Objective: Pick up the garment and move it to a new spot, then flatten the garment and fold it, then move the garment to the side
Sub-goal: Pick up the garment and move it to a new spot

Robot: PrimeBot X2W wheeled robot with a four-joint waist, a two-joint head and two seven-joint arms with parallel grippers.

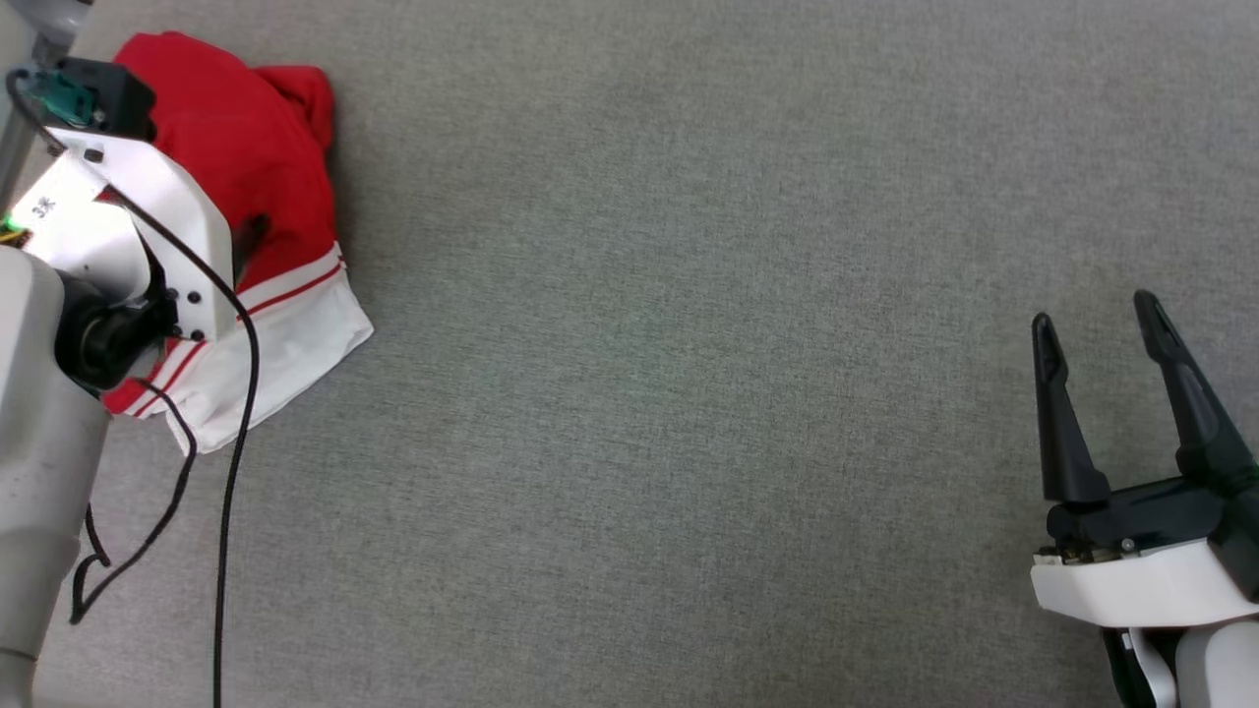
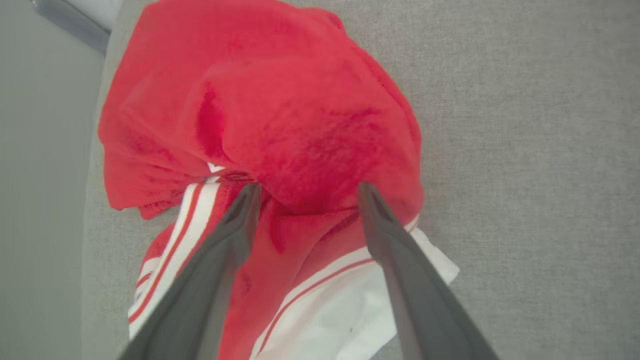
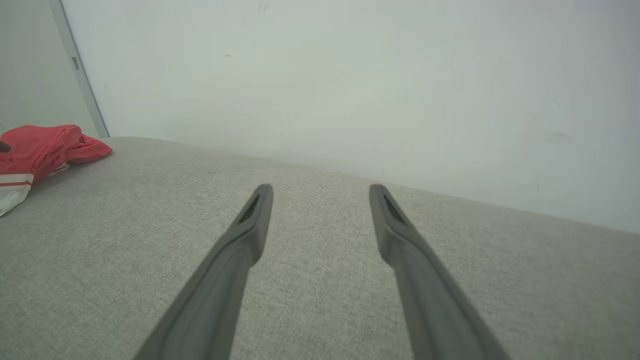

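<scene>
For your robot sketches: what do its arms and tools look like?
Left tool and right tool: two long, dark, tapering fingers each. The right has a black base and white shell. The left arm is pale grey, with white bracket, black cables, teal connector.

Crumpled red short-sleeved cloth garment [image 1: 246, 138]: soft matt knit, slightly fuzzy on the red body. White sleeve cloth is smoother and flat matt, and the stripe trim is the same cloth.

Grey fabric-covered desk [image 1: 689, 413]: coarse woven cover, visible weave grain, matt, no sheen.

Dark-fingered left gripper [image 2: 307, 187] and right gripper [image 1: 1094, 310]: 2 long fingers each, look like hard smooth plastic, matt to faint satin.

White moulded wrist shell [image 1: 157, 206] on the left arm: smooth plastic, slight gloss.

Thin black cable [image 1: 236, 433]: smooth rubbery sheath.

Pale wall [image 3: 350, 75]: smooth, flat matt paint.

Grey upright strip [image 3: 80, 75]: looks like metal, dull finish.
</scene>
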